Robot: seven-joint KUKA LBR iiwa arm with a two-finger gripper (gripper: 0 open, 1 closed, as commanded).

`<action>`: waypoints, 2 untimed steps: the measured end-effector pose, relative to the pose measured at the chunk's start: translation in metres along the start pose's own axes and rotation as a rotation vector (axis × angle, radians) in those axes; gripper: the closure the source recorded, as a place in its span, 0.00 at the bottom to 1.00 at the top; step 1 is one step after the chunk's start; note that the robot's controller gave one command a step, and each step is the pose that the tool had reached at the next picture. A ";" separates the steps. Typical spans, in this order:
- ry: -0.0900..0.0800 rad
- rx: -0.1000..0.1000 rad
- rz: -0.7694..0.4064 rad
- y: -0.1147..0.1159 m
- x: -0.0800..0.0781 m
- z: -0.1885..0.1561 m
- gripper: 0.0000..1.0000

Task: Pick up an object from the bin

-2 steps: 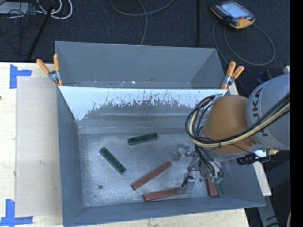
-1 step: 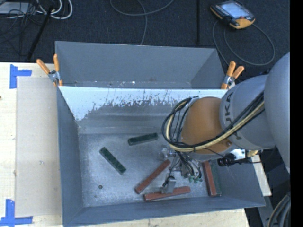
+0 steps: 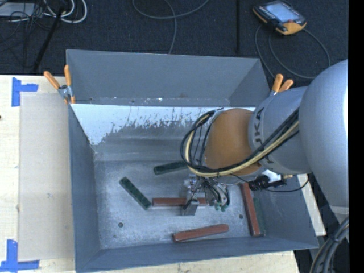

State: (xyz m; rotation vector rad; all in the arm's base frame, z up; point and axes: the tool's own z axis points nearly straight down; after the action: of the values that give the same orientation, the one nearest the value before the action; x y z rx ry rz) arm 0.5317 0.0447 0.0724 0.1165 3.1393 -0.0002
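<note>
Brown sticks [image 3: 200, 232]: three
Green sticks [image 3: 135, 193]: three
My claw [image 3: 192, 205]: at the end of the middle brown stick [image 3: 165, 201]; apart or together, I cannot tell

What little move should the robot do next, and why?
Probably settle a little lower: the gripper is at the right end of the brown stick in the middle of the bin, and the other sticks lie apart from it.

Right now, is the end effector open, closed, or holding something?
End effector: cannot be told whether open or closed; it sits low at the right end of a brown bar.
</note>
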 end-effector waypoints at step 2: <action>0.000 0.000 0.017 -0.016 -0.032 -0.063 1.00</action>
State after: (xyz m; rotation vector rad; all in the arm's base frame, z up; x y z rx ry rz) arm 0.5628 0.0260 0.1350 0.1438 3.1385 -0.0003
